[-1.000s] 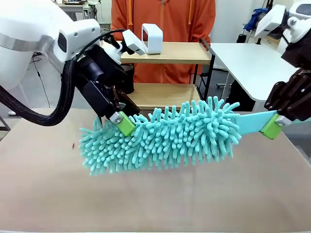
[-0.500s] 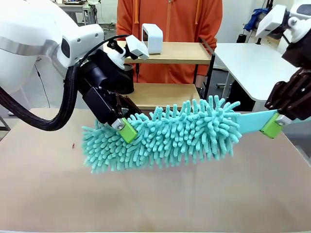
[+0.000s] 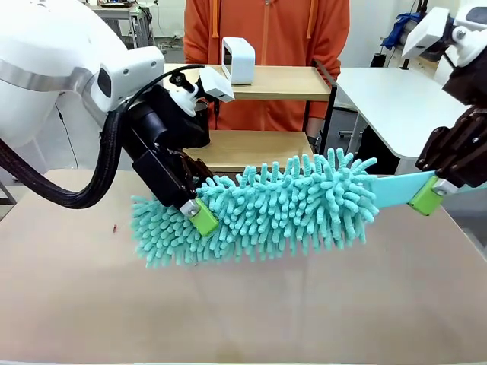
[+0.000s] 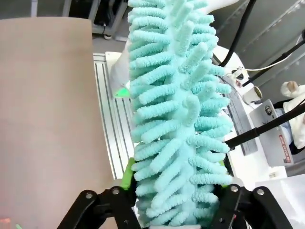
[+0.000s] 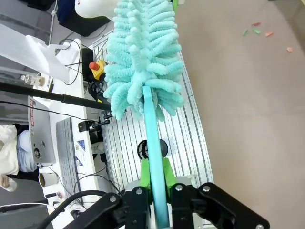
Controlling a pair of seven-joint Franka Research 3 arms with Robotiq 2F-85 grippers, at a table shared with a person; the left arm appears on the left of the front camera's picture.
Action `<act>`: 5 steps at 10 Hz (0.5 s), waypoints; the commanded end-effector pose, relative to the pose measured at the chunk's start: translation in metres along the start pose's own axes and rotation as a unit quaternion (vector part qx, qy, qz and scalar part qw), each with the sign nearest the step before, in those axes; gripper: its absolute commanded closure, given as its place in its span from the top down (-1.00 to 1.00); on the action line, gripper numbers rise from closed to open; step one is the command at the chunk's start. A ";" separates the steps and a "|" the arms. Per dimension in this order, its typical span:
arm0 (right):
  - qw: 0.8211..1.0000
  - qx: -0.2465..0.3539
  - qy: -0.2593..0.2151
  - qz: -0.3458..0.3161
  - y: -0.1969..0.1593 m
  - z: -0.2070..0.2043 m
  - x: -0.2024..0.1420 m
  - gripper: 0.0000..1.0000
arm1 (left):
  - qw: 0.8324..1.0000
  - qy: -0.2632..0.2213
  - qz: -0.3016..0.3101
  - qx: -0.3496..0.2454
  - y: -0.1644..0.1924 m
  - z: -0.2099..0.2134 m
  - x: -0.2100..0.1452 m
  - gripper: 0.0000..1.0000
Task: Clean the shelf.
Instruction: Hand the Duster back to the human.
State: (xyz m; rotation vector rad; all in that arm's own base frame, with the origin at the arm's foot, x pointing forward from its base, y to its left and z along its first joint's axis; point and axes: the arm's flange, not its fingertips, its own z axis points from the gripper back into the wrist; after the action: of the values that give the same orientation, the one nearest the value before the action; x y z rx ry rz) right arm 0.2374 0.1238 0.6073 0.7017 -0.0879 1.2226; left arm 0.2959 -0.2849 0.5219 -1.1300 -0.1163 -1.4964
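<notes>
1. Above the tan surface [image 3: 243,304], a turquoise chenille duster [image 3: 266,209] hung level between both arms.
2. The right gripper [image 3: 426,196] had its jaws pinched on the duster's flat handle [image 5: 152,143].
3. The left gripper [image 3: 202,219] had its jaws closing around the fluffy head, green pads sunk in the strands.
4. Beyond the surface, the shelf [image 3: 266,82] stood in front of a person in an orange hoodie [image 3: 266,30], with a white holder [image 3: 237,59] on its top board.

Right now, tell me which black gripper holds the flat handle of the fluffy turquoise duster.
The right gripper: it clamps the flat turquoise handle, while the left gripper squeezes the fluffy head.
</notes>
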 end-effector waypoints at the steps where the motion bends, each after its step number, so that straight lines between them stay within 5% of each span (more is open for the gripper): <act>1: 1.000 0.005 -0.005 0.006 0.000 0.006 -0.002 -0.74 | 1.000 0.004 -0.012 0.005 0.000 -0.002 -0.002 -0.30; 2: 1.000 0.004 -0.006 0.005 0.000 0.006 -0.002 -0.74 | 1.000 0.004 -0.012 0.006 0.000 -0.003 -0.002 -1.00; 5: 1.000 0.001 -0.006 0.002 -0.001 0.006 -0.002 -0.74 | 1.000 -0.001 -0.011 0.003 0.001 -0.001 -0.003 -1.00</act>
State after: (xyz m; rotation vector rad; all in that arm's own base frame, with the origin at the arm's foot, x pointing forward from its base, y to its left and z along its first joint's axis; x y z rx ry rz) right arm 0.2381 0.1224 0.6074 0.7009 -0.0900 1.2170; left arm 0.2960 -0.2853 0.5219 -1.1277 -0.1190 -1.4967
